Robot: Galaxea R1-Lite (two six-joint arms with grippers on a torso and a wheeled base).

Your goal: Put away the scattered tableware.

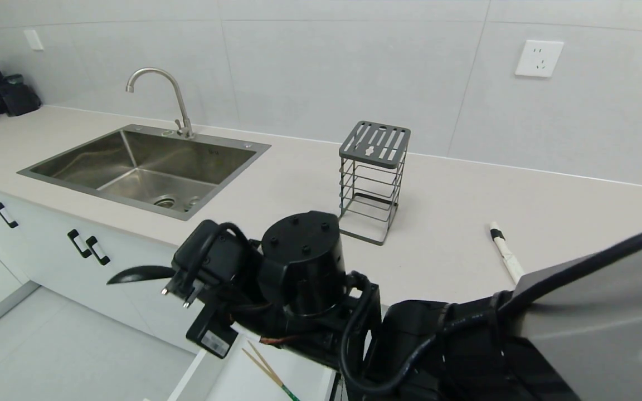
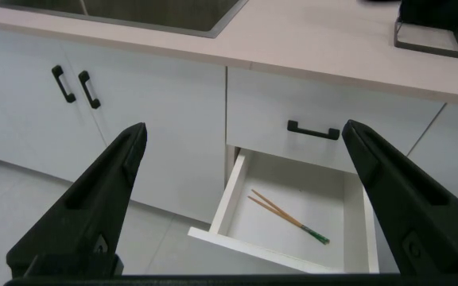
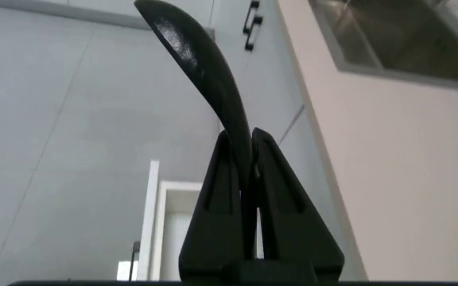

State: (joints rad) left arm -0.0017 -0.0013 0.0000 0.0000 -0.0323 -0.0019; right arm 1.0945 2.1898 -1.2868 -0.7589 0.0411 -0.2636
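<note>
Black spoon (image 3: 203, 71) (image 1: 137, 274): glossy and black all over, with a narrow curved handle that widens into an oval bowl. You have it by the handle in the right pincer (image 3: 251, 159), and the bowl end juts out past the fingertips.
Right pincer: clamped tight on the spoon handle, with both fingers pressed flat against it. It hangs in the air off the front edge of the desk (image 1: 455, 223), before the white cabinet doors (image 1: 37, 245).
Left pincer (image 2: 245, 131): spread wide, with nothing between its fingers.
Drawer (image 2: 223, 202): white and pulled open, it lies below your left pincer and shows between its two fingers.
Chopsticks (image 2: 285, 214) (image 1: 268, 372): a wooden pair with green tips, lying slantwise in a narrow V on the drawer floor, below the left pincer and apart from it.
White utensil (image 1: 505, 250): slim, with a dark band near one end, it lies flat on the desk, well apart from your right pincer. You cannot tell what kind it is.
Rack (image 1: 374, 181): grey wire with a slotted top, standing upright on the desk beyond the right pincer.
Sink (image 1: 142, 167): steel, with a curved faucet (image 1: 159, 92), set in the desk beyond the spoon's bowl.
</note>
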